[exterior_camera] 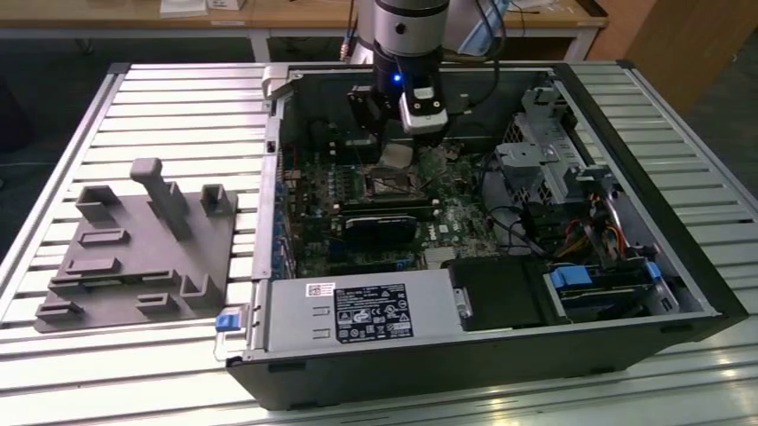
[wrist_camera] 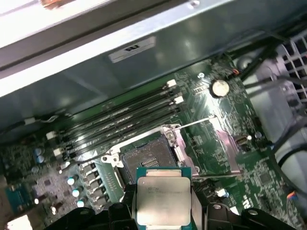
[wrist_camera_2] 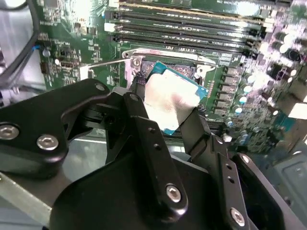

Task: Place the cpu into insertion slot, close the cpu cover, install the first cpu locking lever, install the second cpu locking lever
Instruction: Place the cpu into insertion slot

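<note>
Exterior view: high, angled down into open computer case [exterior_camera: 474, 364], mid-distance. Both wrist views: close above motherboard [wrist_camera: 194, 103], sharing insertion slot [wrist_camera: 148, 155], cpu [wrist_camera: 162, 200].

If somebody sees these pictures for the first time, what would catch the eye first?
The silver cpu stands out in both wrist views, clamped in the gripper close to the empty insertion slot. In the exterior view, the arm reaches down into the open computer case, which lies on a slatted table.
</note>
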You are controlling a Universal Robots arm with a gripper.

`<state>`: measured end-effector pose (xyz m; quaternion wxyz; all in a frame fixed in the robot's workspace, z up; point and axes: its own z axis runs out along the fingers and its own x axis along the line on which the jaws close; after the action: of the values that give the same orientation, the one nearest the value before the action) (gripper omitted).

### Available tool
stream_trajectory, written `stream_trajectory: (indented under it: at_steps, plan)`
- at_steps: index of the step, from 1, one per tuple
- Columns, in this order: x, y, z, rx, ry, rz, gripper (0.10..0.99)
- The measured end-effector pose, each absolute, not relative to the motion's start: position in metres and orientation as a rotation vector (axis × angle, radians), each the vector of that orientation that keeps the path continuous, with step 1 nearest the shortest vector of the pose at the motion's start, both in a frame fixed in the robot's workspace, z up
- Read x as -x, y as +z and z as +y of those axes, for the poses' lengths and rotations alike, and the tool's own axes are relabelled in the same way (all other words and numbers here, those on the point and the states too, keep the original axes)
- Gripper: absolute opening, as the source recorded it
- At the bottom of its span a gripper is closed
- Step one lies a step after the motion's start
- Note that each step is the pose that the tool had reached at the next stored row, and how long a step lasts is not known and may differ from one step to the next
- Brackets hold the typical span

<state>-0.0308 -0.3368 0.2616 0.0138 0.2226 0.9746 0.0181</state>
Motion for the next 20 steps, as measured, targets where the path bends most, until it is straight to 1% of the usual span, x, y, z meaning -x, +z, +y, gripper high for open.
stream_trajectory:
  at_steps: [20]
  plan:
    - [0.0308,0.2607,-0.3368,-1.203,0.045,2.865,0.537]
